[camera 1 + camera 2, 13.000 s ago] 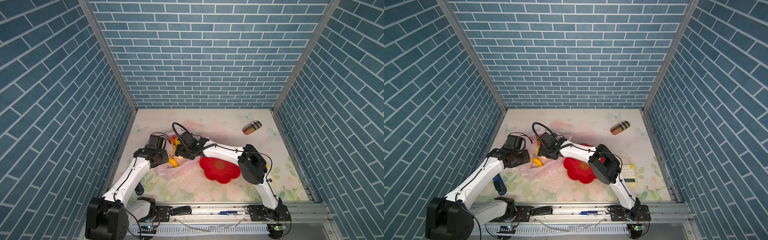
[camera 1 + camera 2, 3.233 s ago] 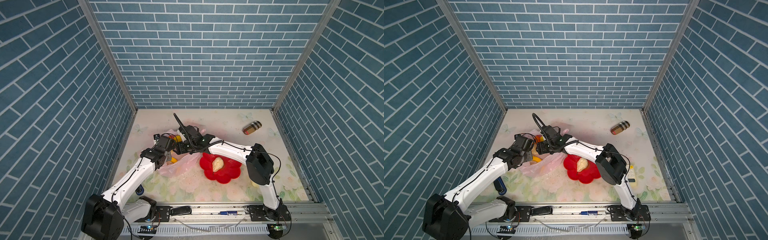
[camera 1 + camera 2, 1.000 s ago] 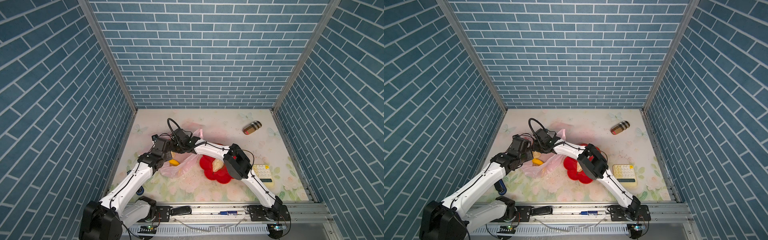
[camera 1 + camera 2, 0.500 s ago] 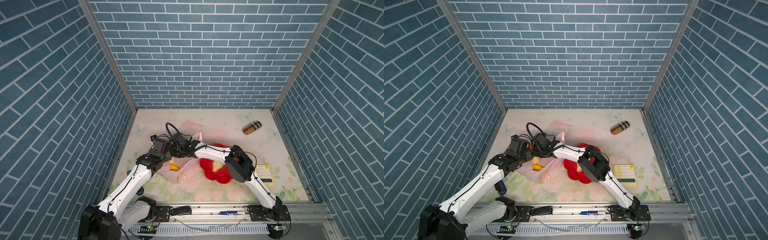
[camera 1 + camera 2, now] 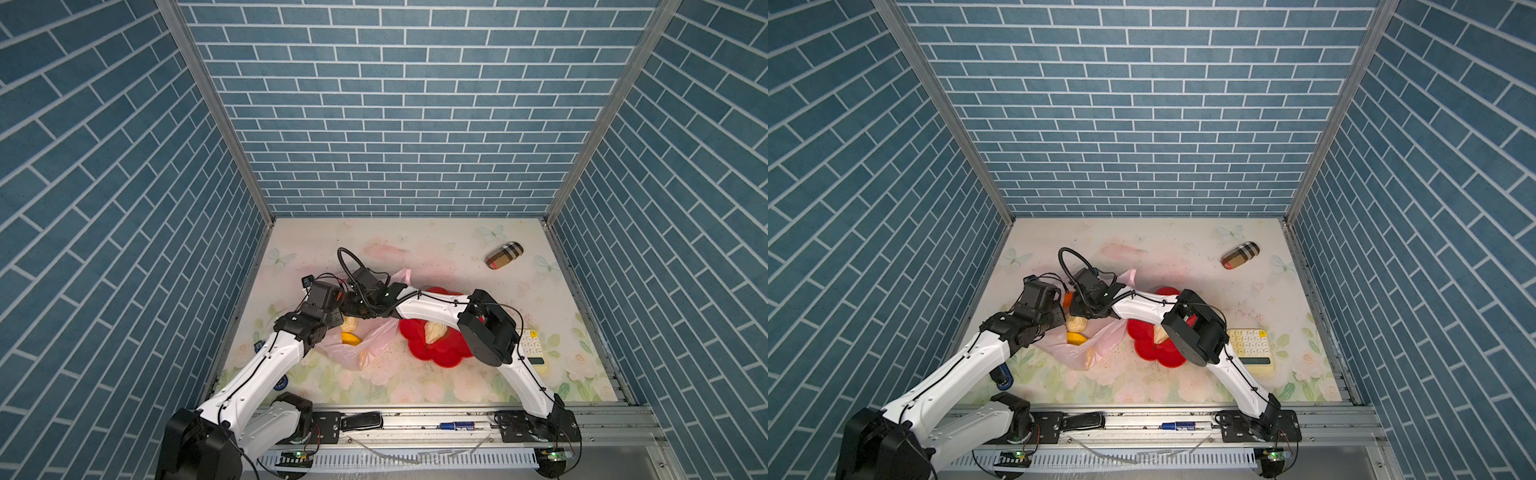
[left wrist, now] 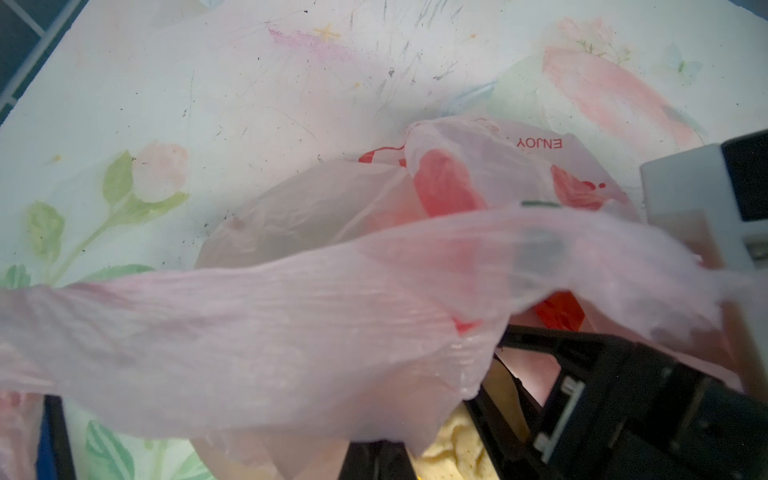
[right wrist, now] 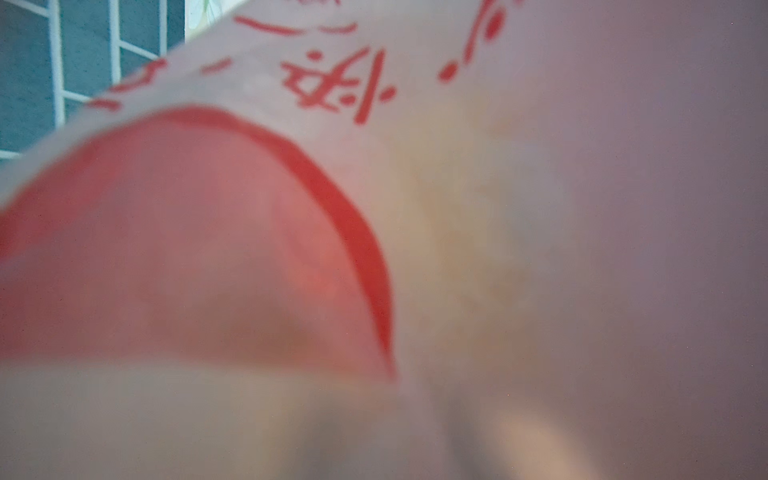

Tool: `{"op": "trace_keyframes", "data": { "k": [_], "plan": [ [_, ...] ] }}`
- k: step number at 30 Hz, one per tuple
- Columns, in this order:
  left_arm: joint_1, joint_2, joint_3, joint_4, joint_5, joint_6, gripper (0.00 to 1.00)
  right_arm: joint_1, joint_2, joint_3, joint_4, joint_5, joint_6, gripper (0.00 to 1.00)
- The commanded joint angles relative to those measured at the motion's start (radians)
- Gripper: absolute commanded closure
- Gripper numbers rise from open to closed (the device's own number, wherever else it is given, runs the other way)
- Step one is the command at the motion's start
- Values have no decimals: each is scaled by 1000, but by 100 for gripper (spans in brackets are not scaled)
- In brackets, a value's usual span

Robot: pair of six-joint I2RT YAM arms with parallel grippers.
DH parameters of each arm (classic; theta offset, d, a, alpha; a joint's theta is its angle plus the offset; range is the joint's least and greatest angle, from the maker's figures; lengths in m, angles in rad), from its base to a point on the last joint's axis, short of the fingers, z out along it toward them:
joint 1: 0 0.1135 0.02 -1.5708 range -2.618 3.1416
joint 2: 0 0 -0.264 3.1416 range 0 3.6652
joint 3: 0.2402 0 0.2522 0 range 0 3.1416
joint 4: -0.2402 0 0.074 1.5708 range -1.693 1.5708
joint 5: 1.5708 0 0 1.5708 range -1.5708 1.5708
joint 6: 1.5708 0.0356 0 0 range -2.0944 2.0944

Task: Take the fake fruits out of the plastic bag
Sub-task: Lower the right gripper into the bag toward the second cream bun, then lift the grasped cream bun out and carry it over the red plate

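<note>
On the left of the counter [image 5: 415,257] | left hand [image 5: 336,312] is clenched on the plastic bag [image 5: 365,345] rim, I think to hold its mouth wide | right hand [image 5: 352,311] reaches in by a cream fruit [image 5: 349,323], cannot tell if it grips | bag also holds a yellow fruit [image 5: 350,339] | red dish [image 5: 440,357] holds another cream fruit [image 5: 434,332], out already

The plastic bag [image 7: 540,208] presses on the right wrist lens, blurring everything. In the left wrist view the right gripper [image 6: 436,440] is cut off at the edge, its hold on a cream fruit [image 6: 459,455] unclear. At the bench's [image 5: 415,249] 4 o'clock, the right arm [image 5: 1142,309] half-hides the calculator [image 5: 1250,344].
</note>
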Motion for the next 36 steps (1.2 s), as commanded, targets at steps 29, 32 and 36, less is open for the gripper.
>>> {"op": "trace_keyframes", "data": {
  "k": [29, 32, 36],
  "plan": [
    [34, 79, 136, 34, 57, 18, 93, -69, -339, -77, -175, -110, -280, 93],
    [33, 87, 137, 41, 67, 15, 93, -81, -397, -107, -187, -119, -295, 93],
    [33, 89, 129, 45, 71, 15, 93, -112, -484, -162, -191, -134, -299, 93]
  ]
}}
